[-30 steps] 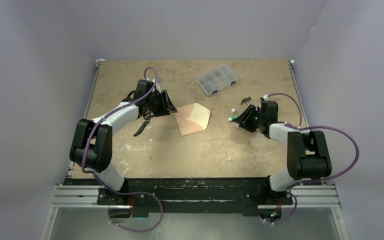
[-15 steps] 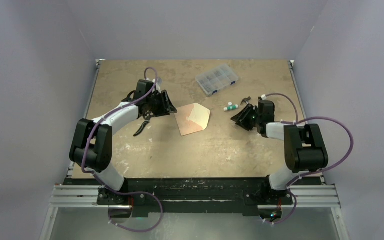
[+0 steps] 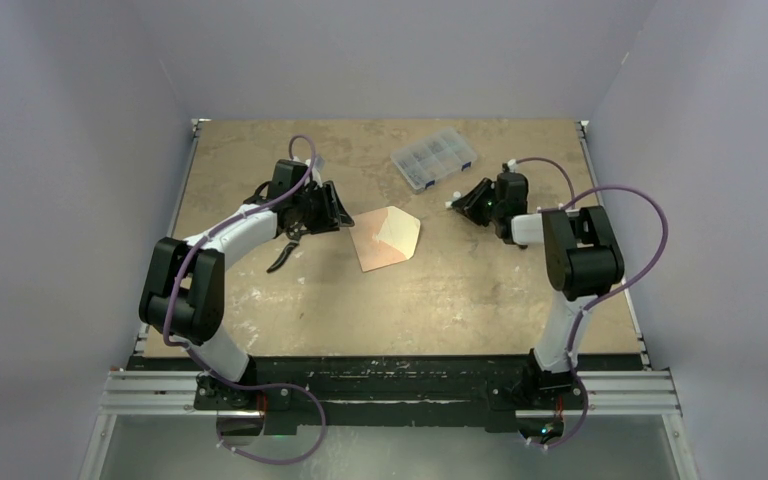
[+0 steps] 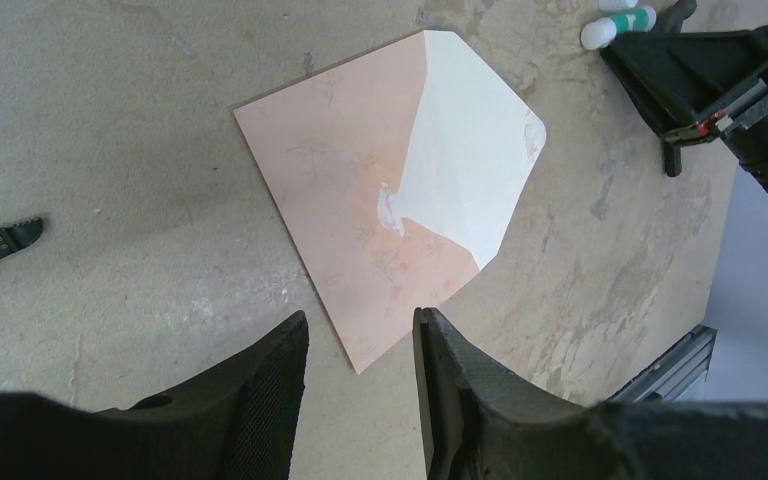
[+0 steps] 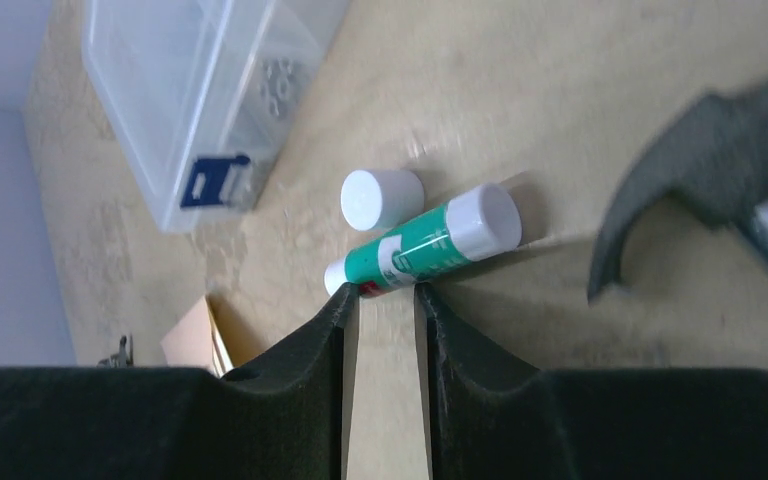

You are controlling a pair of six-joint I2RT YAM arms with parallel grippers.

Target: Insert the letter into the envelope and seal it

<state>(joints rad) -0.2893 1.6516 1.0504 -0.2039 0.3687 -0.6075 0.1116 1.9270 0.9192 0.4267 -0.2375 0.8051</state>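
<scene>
At six o'clock, by the arm bases, the mottled tan table lies bare up to the envelope, so the near side gives the most room to work.

Further in, a small black serrated piece lies at about eight o'clock from the salmon-tan paper envelope, well apart from it. The envelope lies flat near the table's middle, its pale cream triangular flap open toward three o'clock, with a whitish smear at the fold. No separate sheet shows; the letter is probably inside already, though I cannot tell. The left gripper has not moved in the last second. It waits at the envelope's nine o'clock corner, fingers a little apart and holding nothing.

The right arm has swung from three o'clock up toward one. Its gripper now has only a slim gap between its fingers and holds nothing. The green-and-white glue stick lies across its fingertips on the table, having shifted farther too, with a loose white cap just beside it. A black hammer-shaped tool lies near, on the side away from the envelope. Gluing seems finished, and folding the flap down comes next.

Farthest, at one o'clock, a clear plastic organiser box sits near the far edge, well apart from the envelope.
</scene>
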